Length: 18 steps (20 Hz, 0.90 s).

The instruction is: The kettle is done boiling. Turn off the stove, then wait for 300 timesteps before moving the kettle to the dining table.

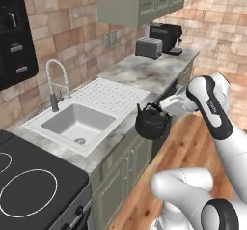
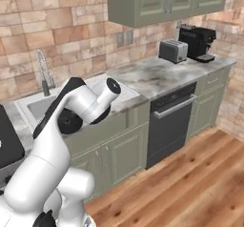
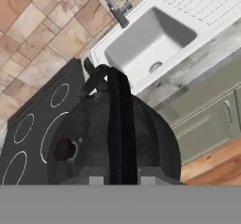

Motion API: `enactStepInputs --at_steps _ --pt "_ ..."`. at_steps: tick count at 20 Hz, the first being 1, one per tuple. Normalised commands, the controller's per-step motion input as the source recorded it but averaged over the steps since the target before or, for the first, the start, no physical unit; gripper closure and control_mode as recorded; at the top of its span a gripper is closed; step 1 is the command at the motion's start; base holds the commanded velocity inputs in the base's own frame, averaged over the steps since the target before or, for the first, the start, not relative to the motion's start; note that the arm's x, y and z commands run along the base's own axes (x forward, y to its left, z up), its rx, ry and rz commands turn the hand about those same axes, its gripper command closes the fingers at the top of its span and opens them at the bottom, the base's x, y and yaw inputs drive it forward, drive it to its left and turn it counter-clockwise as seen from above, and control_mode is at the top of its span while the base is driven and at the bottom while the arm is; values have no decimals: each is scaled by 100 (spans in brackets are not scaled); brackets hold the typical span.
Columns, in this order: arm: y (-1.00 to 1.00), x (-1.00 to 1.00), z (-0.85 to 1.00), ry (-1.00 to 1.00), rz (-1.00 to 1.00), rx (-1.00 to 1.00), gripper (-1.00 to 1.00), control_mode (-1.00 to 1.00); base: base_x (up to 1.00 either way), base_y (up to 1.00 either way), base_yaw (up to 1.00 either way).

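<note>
The squat black kettle (image 1: 152, 122) hangs in the air just in front of the counter edge, near the sink. My gripper (image 1: 165, 107) is shut on its arched handle (image 3: 120, 119), which runs between the two fingertips (image 3: 96, 180) in the hand view, above the kettle body (image 3: 94, 143) and its lid knob. In the right base view the kettle (image 2: 70, 122) peeks out from behind my arm. The black glass stove (image 1: 29, 185) with white rings lies at the lower left, apart from the kettle, and also shows as the stove (image 3: 42, 119) beyond the kettle. The dining table is out of view.
A white sink (image 1: 77, 122) with a spring faucet (image 1: 55, 86) sits in the marble counter. A toaster (image 1: 148, 47) and a black coffee machine (image 1: 166, 35) stand at the far end. Green cabinets and a dishwasher (image 2: 171, 121) line the front; wooden floor (image 2: 190, 183) lies to the right.
</note>
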Motion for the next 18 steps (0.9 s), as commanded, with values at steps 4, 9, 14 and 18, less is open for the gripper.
enactStepInputs --at_steps 4,9,14,18 --pt "0 0 0 0 0 0 100 100 -27 -3 -35" --pt "0 0 0 0 0 0 100 100 -25 -9 -38" --pt "0 0 0 0 0 0 100 100 -17 -8 -37" --pt "0 0 0 0 0 0 100 100 -11 -4 -37"
